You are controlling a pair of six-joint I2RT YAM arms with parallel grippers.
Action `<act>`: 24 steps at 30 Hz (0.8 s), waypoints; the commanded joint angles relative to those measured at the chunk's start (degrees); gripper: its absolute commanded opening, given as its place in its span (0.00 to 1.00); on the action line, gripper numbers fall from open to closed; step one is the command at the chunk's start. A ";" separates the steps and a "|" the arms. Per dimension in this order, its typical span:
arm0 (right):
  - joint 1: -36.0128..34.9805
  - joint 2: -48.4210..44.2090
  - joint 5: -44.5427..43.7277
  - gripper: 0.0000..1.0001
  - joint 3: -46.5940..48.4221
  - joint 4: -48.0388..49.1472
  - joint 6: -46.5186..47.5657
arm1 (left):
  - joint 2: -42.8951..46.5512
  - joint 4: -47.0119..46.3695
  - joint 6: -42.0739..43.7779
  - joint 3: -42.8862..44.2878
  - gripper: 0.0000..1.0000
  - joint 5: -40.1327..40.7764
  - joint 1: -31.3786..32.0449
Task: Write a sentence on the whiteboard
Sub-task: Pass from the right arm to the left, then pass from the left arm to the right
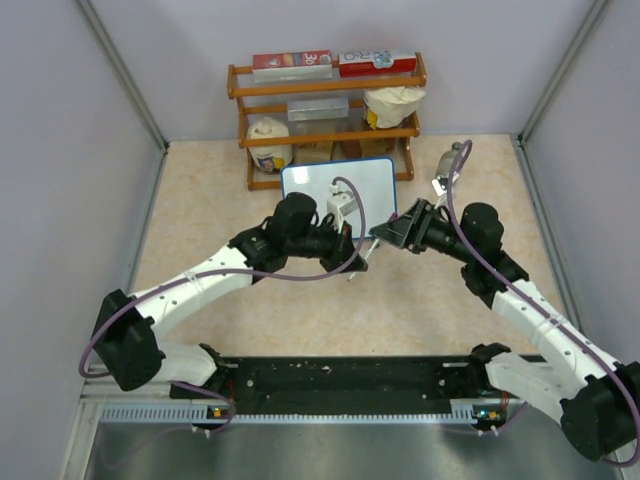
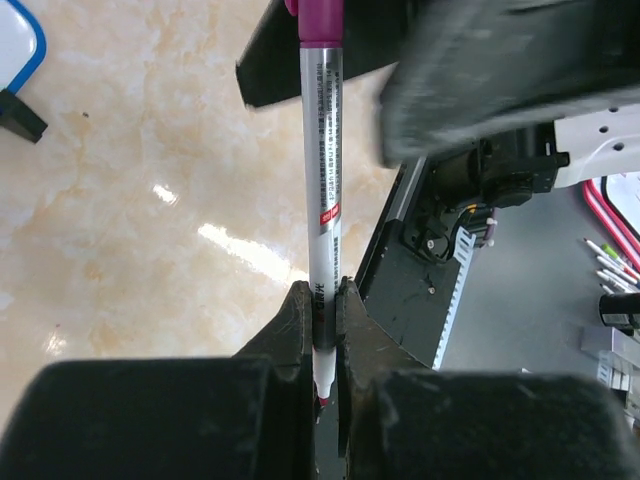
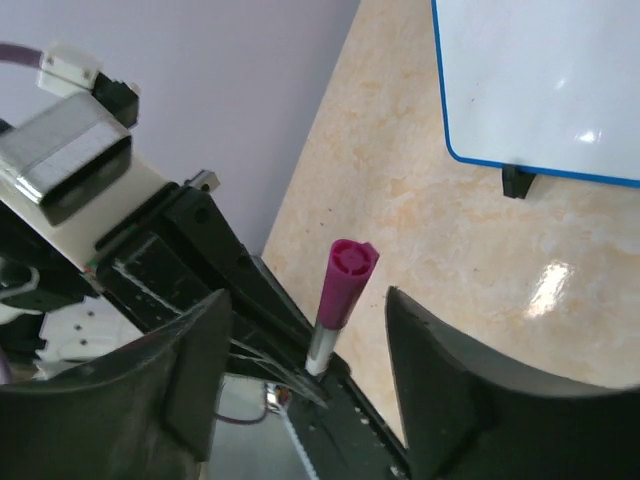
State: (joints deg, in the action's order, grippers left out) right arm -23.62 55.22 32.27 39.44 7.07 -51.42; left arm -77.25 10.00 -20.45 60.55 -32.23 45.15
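Observation:
The whiteboard (image 1: 338, 190) stands upright on black feet at the back middle of the table, its white face blank; no sentence shows on it. It also shows in the right wrist view (image 3: 540, 80), and its corner shows in the left wrist view (image 2: 18, 40). My left gripper (image 1: 352, 255) is shut on a silver marker (image 2: 322, 200) near its pink nib, in front of the board. The marker's magenta end (image 3: 345, 280) sticks out between the fingers of my right gripper (image 3: 308, 310), which is open around it without touching. The right gripper (image 1: 385, 233) faces the left one.
A wooden shelf (image 1: 325, 110) with boxes, a jar and a bag stands behind the board. A black base strip (image 1: 340, 375) runs along the near edge. Grey walls close in the left, right and back sides.

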 commanded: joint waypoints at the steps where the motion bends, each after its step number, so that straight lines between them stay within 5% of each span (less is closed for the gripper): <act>1: -0.64 -2.75 -1.77 0.77 3.97 -1.70 2.98 | 2.90 2.12 1.11 1.58 0.00 2.17 -0.32; 3: -0.38 -3.63 -2.12 0.99 4.94 -4.33 4.91 | 3.42 4.14 1.81 3.33 0.00 2.52 -0.32; 4: -0.20 -3.89 -1.78 0.99 5.73 -4.87 5.53 | 3.43 4.76 2.16 3.95 0.00 2.35 -0.32; 16: 6.04 -3.63 19.57 0.98 10.39 -5.14 9.41 | 3.25 16.44 8.84 14.84 0.00 -10.30 -0.41; 24: 5.16 -3.10 28.10 0.78 9.78 2.17 4.74 | 2.90 18.83 10.95 17.05 0.00 -13.21 -0.41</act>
State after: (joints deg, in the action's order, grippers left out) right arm -17.85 51.83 54.24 46.92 4.91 -45.87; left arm -75.50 27.42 -11.60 74.91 -41.85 44.91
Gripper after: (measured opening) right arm 0.827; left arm 0.057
